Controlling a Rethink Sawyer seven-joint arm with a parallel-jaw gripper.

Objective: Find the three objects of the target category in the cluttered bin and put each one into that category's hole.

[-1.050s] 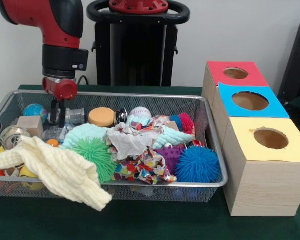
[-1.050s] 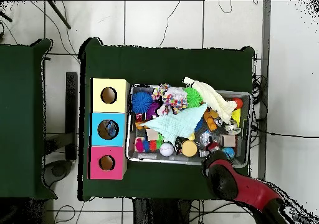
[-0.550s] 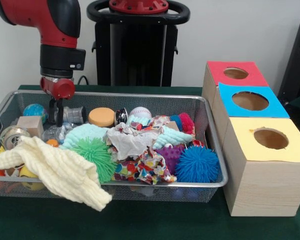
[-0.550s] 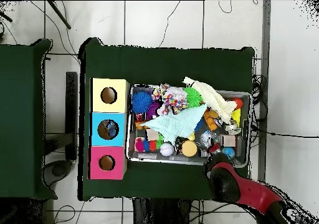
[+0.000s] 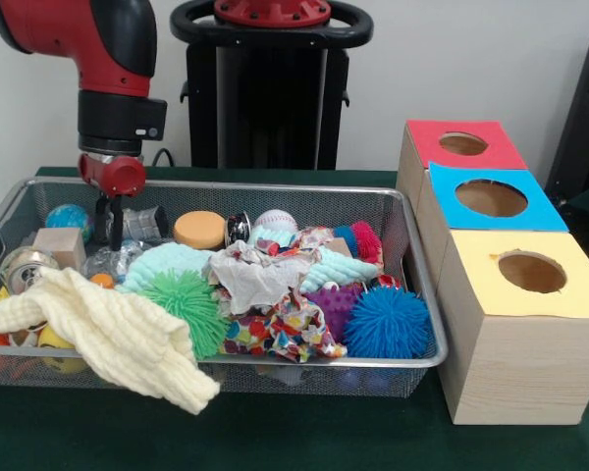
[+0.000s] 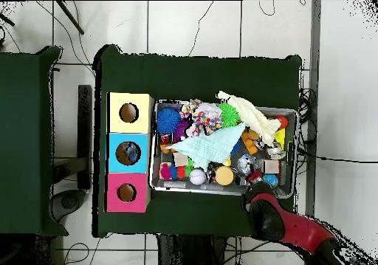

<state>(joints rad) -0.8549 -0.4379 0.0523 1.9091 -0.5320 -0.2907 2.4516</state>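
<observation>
My gripper (image 5: 110, 224) hangs inside the wire bin (image 5: 275, 191), at its far corner on the side away from the boxes, and its dark fingers are in front of a small silver can (image 5: 142, 224); they are released. From above, my red arm (image 6: 284, 221) covers this corner of the bin, so the gripper itself is hidden there. Just beside the gripper, still along the bin's far wall, lie a blue globe ball (image 5: 67, 218) and a wooden cube (image 5: 59, 244), and on the other side an orange disc (image 5: 199, 230) and a white baseball (image 5: 275, 221). Toward the middle of the bin there is a mint green cloth (image 5: 167, 261), a green spiky ball (image 5: 189, 303) and crumpled patterned fabrics (image 5: 275, 294), which cover what is under them. A cream knitted cloth (image 5: 113, 334) hangs over the bin's near rim. A blue spiky ball (image 5: 388, 322) sits in the bin's near corner next to the boxes, with a purple spiky ball (image 5: 336, 300) touching it. Beside the bin stand the red box (image 5: 461, 145), the blue box (image 5: 491, 199) and the yellow box (image 5: 530, 275), each with a round hole on top. Which objects are the targets I cannot make out.
</observation>
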